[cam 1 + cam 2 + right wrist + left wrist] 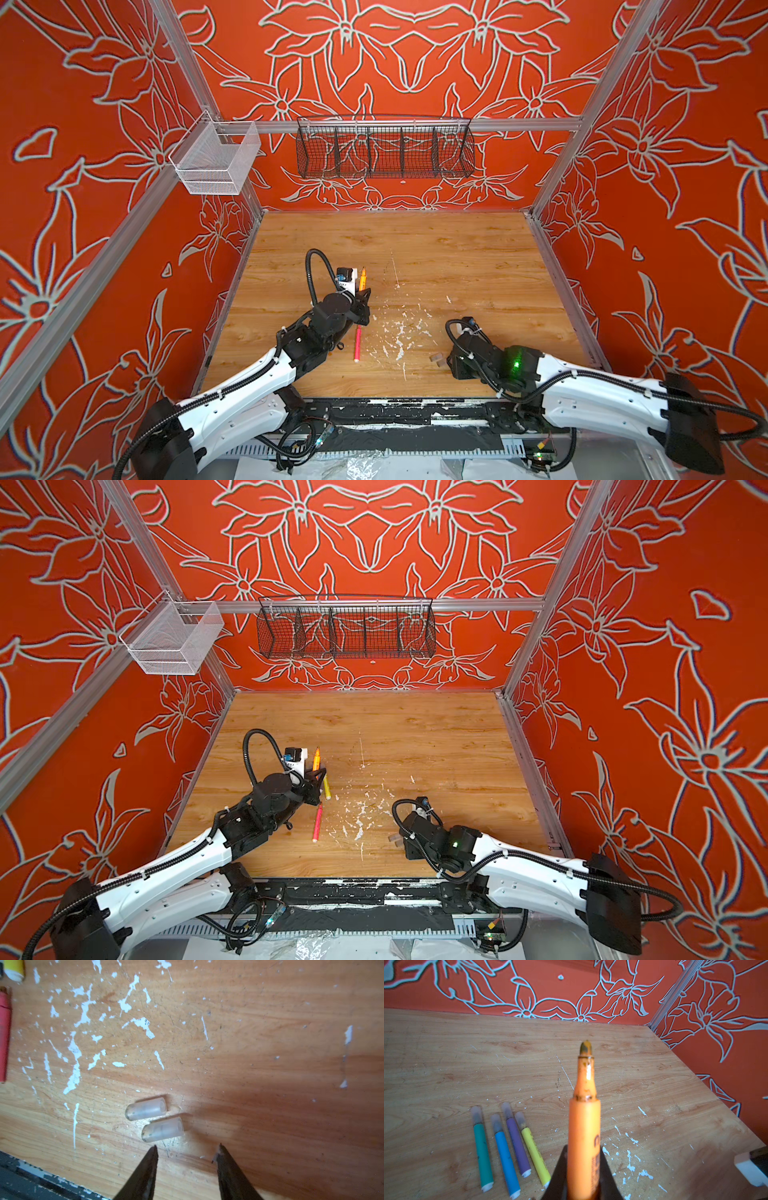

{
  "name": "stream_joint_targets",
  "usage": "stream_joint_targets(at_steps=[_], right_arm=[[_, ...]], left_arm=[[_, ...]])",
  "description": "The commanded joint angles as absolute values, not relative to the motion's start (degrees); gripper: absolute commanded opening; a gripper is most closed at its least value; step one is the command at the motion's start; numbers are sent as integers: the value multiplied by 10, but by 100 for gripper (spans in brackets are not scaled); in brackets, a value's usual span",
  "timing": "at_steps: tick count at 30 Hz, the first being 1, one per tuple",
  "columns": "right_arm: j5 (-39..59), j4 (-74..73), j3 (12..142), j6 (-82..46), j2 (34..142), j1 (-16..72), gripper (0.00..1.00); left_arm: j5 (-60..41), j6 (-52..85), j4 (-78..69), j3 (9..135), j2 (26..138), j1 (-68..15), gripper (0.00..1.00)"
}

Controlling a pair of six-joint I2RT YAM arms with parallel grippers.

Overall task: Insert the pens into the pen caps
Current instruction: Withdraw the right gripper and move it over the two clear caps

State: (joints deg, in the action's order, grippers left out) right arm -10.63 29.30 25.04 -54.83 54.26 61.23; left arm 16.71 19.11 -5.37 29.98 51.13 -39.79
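Left wrist view shows the left gripper clamped narrowly on the orange pen, its two dark fingers pressing either side of the barrel. The pen's stained tip is bare and points away from the gripper. In both top views this pen is raised above the table, left of the middle, tip toward the far wall.

Four more pens lie side by side on the wood in the left wrist view: the green pen, blue pen, purple pen and yellow pen. Each has a cloudy cap over its tip, such as the one on the green pen. In a top view only the yellow pen shows, just beside the left gripper; the arm hides the other three.

The pink pen lies flat just nearer than the yellow one, its white end toward the near edge.

White flecks scatter across the middle of the table.

Right of them, near the near edge, two loose pen caps lie almost touching: the farther cap and the closer cap. The right gripper hovers low just beside the closer cap, its jaws partly apart with only bare wood between them.
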Motion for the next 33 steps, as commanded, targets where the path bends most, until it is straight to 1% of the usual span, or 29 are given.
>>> stream_joint_targets(at_steps=[1,10,23,33], right_arm=[[-128,285,278,-557,569,624,48],[-156,285,297,-561,594,640,49],[-192,309,330,-562,660,659,48],[-193,316,339,-562,700,666,49]], left_arm=[[168,189,-70,294,501,-396,0],[163,188,-70,294,497,-396,0],[162,186,-70,293,493,-396,0],[158,187,-69,293,491,-396,0]])
